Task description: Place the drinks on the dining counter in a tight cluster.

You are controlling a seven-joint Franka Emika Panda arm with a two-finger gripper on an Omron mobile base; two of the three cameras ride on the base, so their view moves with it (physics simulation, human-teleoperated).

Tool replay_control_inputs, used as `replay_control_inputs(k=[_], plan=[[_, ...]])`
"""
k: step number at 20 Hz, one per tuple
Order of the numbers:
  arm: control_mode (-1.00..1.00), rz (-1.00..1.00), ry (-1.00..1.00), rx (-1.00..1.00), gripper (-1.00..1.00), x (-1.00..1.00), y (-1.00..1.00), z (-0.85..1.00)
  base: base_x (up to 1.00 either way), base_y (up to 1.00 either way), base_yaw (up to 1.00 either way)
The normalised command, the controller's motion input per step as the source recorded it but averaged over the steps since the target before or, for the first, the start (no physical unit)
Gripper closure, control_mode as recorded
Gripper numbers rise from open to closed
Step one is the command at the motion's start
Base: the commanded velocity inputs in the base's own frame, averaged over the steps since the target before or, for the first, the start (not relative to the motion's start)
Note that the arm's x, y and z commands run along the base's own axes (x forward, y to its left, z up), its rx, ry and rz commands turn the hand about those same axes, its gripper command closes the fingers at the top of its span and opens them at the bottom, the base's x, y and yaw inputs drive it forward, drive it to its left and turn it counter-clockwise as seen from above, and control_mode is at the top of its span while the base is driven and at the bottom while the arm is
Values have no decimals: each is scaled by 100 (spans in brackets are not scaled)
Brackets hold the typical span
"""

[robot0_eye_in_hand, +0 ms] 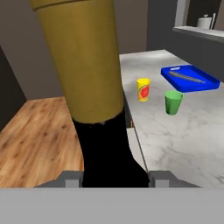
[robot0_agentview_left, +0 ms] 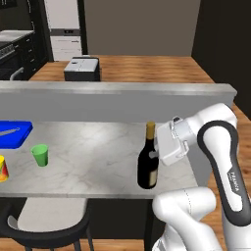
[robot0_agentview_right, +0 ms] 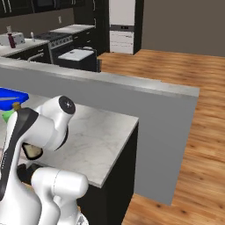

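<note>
A dark wine bottle [robot0_agentview_left: 147,164] with a gold neck and cream label stands upright on the white marble dining counter [robot0_agentview_left: 88,159], near its front right corner. My gripper [robot0_agentview_left: 159,153] reaches in from the right and is shut on the bottle's shoulder. In the hand view the gold neck and dark body of the bottle [robot0_eye_in_hand: 94,74] sit close up between my gripper's [robot0_eye_in_hand: 114,178] two fingertips. The bottle's gold top [robot0_agentview_right: 16,106] peeks over my arm in the right base view. A small dark red bottle [robot0_agentview_right: 12,40] stands on the far worktop beside a toaster.
On the counter to the left are a green cup [robot0_agentview_left: 40,155], a yellow and red can [robot0_agentview_left: 3,169] and a blue tray [robot0_agentview_left: 13,133]. A raised grey ledge [robot0_agentview_left: 117,93] runs along the far side. A black stool [robot0_agentview_left: 49,220] sits under the front edge.
</note>
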Motion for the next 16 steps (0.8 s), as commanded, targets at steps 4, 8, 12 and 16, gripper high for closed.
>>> replay_control_inputs(k=[4, 8, 12, 16], plan=[[100, 0, 0, 0, 100, 0, 0, 0, 0, 0, 0], [100, 0, 0, 0, 100, 0, 0, 0, 0, 0, 0], [100, 0, 0, 0, 100, 0, 0, 0, 0, 0, 0], [100, 0, 0, 0, 100, 0, 0, 0, 8, 5, 0]])
